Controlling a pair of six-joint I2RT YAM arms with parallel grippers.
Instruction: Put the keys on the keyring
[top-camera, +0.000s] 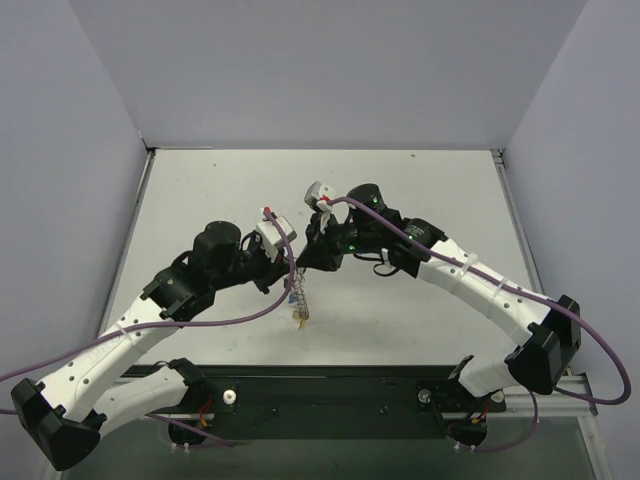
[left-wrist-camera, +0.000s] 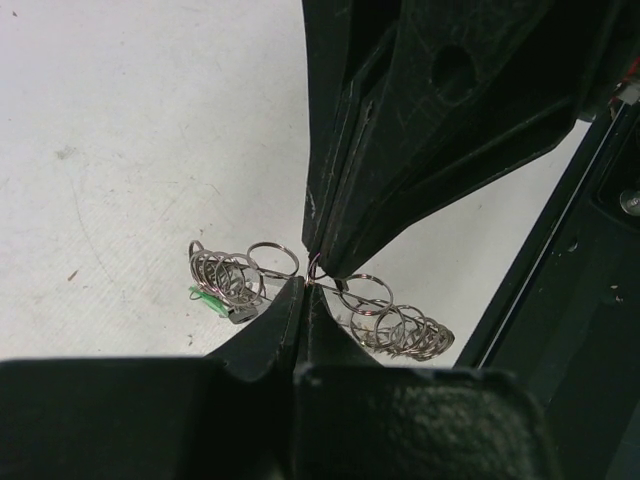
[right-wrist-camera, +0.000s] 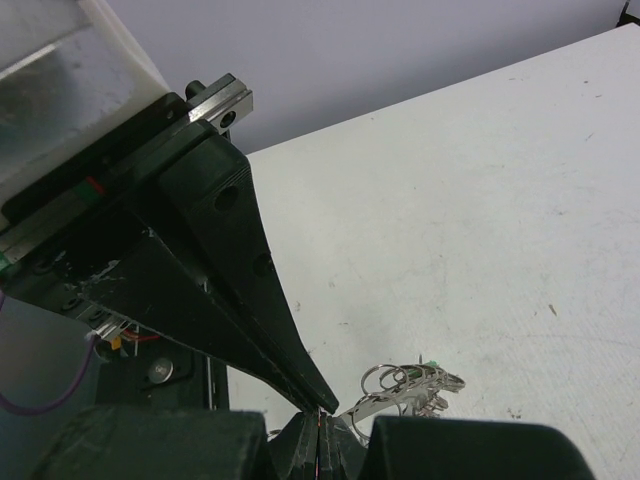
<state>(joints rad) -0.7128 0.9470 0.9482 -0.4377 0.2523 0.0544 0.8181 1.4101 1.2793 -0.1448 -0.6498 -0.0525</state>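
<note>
**Both grippers closed on the ring, tip to tip**

We are finding the left gripper (top-camera: 293, 268) and the right gripper (top-camera: 310, 262) meeting tip to tip, both raised off the table (top-camera: 420, 200).

Left gripper: in its wrist view its fingers are pressing together with no gap between them. A thin wire of the ring (left-wrist-camera: 400, 325) is running right at their tips. We are recording this as a pinch on the ring.

Right gripper: it is reaching in from the opposite side, with its fingers likewise pressed together. Its tip is touching the same stretch of wire, directly against the left gripper's tip. In its own wrist view a thin reddish sliver is showing between its fingers. We cannot tell what that sliver is. The ring is leading straight out from those fingertips, so we are recording a pinch here too.

Ring: it is hanging beneath both grippers, clear of the table. Its rim of small silvery loops is bunching on either side of the left gripper's tips.

Keys: a green key (left-wrist-camera: 207, 297) is lying against the loop bunch just left of the left gripper's tips. A yellow key (top-camera: 300, 320) is dangling at the lowest point, below both grippers. We cannot make out any other keys among the loops.
</note>
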